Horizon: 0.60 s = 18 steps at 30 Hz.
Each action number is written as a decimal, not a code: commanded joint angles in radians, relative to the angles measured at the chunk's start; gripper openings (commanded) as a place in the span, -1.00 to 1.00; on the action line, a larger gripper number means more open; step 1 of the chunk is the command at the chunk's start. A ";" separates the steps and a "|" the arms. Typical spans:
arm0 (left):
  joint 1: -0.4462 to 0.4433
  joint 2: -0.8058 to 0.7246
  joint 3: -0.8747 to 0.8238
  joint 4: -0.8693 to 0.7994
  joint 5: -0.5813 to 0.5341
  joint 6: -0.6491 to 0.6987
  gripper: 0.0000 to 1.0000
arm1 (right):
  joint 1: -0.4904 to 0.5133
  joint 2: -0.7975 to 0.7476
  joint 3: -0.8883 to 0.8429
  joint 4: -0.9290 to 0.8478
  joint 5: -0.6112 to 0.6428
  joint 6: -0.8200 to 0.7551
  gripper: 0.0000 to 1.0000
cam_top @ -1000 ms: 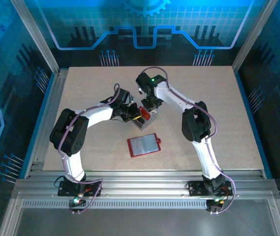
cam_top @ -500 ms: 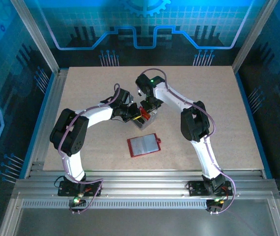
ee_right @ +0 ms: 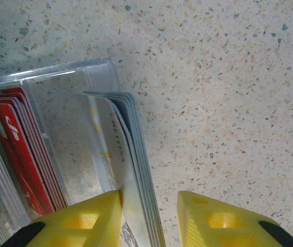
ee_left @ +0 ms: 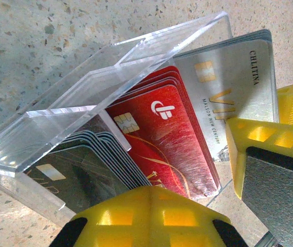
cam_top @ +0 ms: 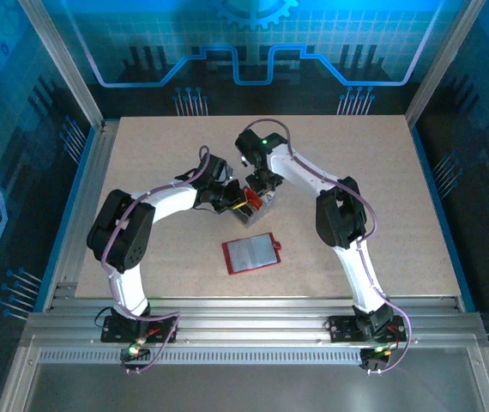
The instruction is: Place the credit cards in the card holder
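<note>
**Astride the silver credit cards (ee_right: 113, 144)**

Straddles that stack in the clear tray (ee_left: 85, 92) with right jaws apart, one pad touching. Holds left jaws together at tray's left. Has card holder (cam_top: 251, 254) lying open on counter (cam_top: 382, 189), nearer, apart.

I get blue light on the back wall (cam_top: 253, 51), an evenly lit table (cam_top: 399, 215); glare streaks the clear tray (ee_left: 85, 87) and credit cards (ee_left: 162, 139).
</note>
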 commanded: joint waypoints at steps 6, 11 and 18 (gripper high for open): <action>0.010 0.021 -0.038 -0.095 -0.036 0.031 -1.00 | 0.004 -0.036 -0.014 -0.014 0.153 -0.011 -0.31; 0.008 0.022 -0.037 -0.093 -0.035 0.031 -1.00 | 0.013 -0.041 -0.008 -0.015 0.175 -0.016 -0.33; 0.010 0.024 -0.040 -0.091 -0.035 0.031 -1.00 | 0.024 -0.038 0.004 -0.023 0.192 -0.021 -0.34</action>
